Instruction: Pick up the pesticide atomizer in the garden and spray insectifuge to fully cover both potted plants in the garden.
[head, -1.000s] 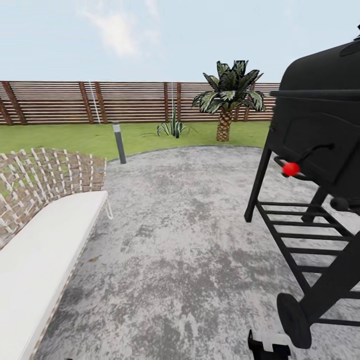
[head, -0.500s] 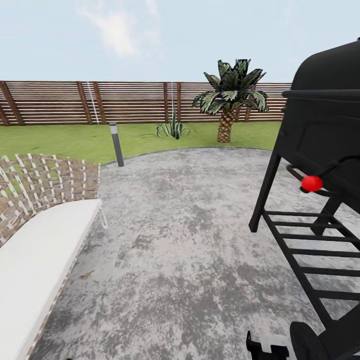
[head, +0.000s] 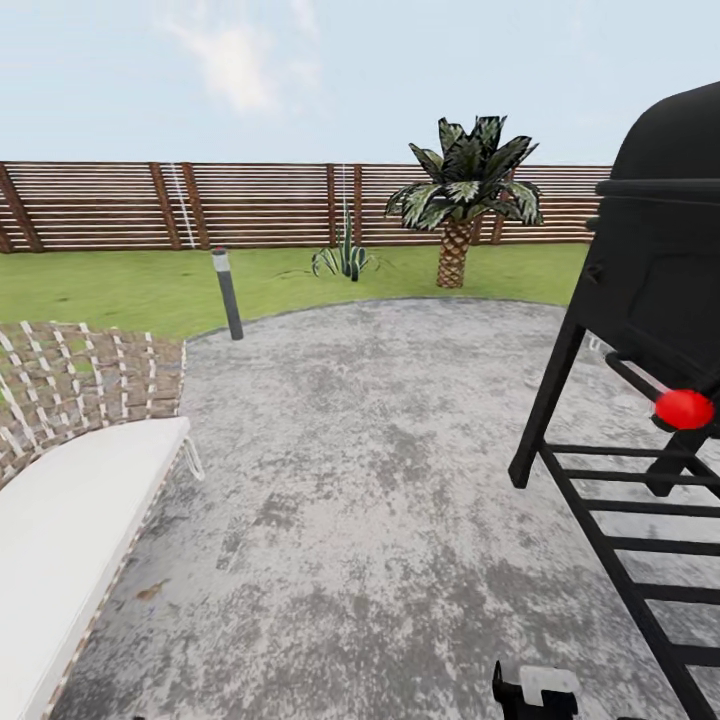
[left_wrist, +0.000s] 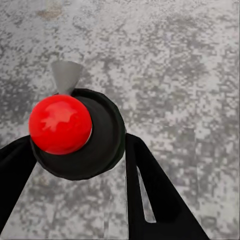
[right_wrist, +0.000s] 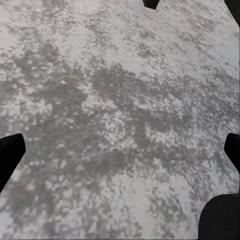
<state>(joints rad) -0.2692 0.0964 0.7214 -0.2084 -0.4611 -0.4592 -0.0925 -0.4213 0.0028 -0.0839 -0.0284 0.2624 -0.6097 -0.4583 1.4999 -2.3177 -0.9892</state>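
Out on the round mottled grey stone patio (head: 380, 480) in the garden, the head camera looks across to the green lawn (head: 130, 285) and the brown slatted wooden fence (head: 260, 205) behind it. A black part of the robot (head: 535, 690) pokes in at the bottom edge of that view; whether it is a claw, and how it is set, cannot be told. Ahead and to its right stands the black barrel barbecue grill (head: 665, 270) on a black barred frame, with a glossy red knob (head: 684, 409) on its side. Ahead and to its left lies the white-cushioned lounger with a brown woven back (head: 70, 450). Far beyond, past the patio edge, stand a short dark bollard lamp (head: 226, 292), a spiky green agave (head: 345, 258) and a palm with a scaly brown trunk (head: 462, 200).

In the left wrist view, a red ball on a black disc (left_wrist: 60, 124) sits over the stone. The right wrist view looks down on bare stone (right_wrist: 115, 120) with dark shapes at the edges; neither claw's opening can be read.
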